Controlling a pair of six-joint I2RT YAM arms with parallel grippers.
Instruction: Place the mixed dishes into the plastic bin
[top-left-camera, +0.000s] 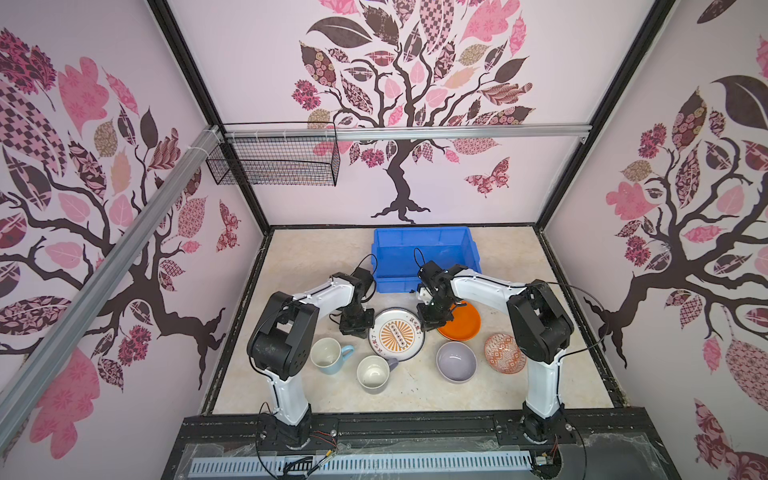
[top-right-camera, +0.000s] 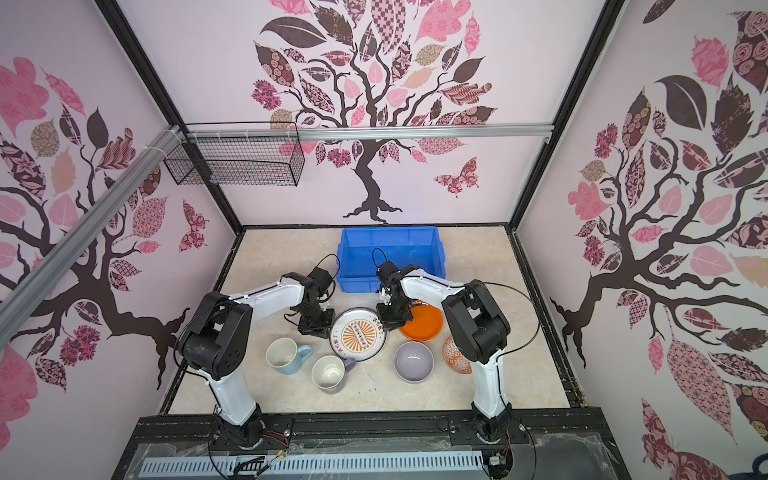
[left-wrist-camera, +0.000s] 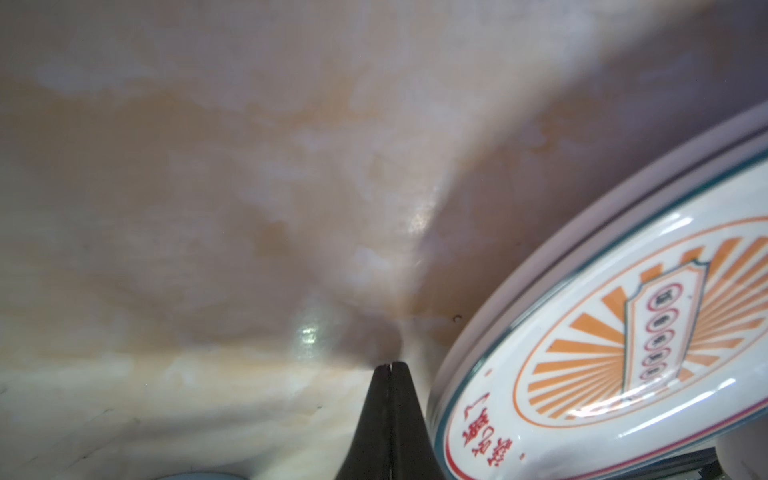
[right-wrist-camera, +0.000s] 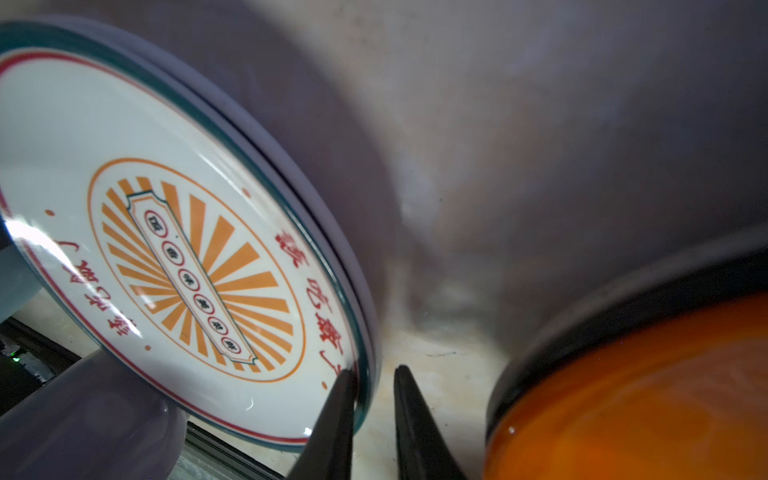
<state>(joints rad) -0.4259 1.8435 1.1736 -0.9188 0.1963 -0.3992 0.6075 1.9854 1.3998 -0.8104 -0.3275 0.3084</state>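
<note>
Blue plastic bin (top-left-camera: 419, 233) stands at the far middle of the marbled worktop (top-left-camera: 291, 270). The dishes lie on the worktop in front of it, outside its walls.

1. Sunburst plate (top-left-camera: 397, 334): sits on top of a stack (at least one more rim shows beneath it in the wrist views), between the two hands.
2. Orange plate (top-left-camera: 463, 322): just beside the sunburst plate.
3. Light-blue mug (top-left-camera: 330, 355) and lavender mug (top-left-camera: 374, 374): upright, nearer the arm bases.
4. Lavender bowl (top-left-camera: 456, 361) and orange-white patterned bowl (top-left-camera: 503, 353): side by side, near the right arm.

Left hand (left-wrist-camera: 390, 368): clenched, tips pressed together on nothing, low over the worktop just beside the sunburst plate's rim.

Right hand (right-wrist-camera: 374, 372): released, straddling that plate's rim. One of its fingers (right-wrist-camera: 332, 415) lies over the plate's face and the other stands outside the rim with bare worktop showing between.
</note>
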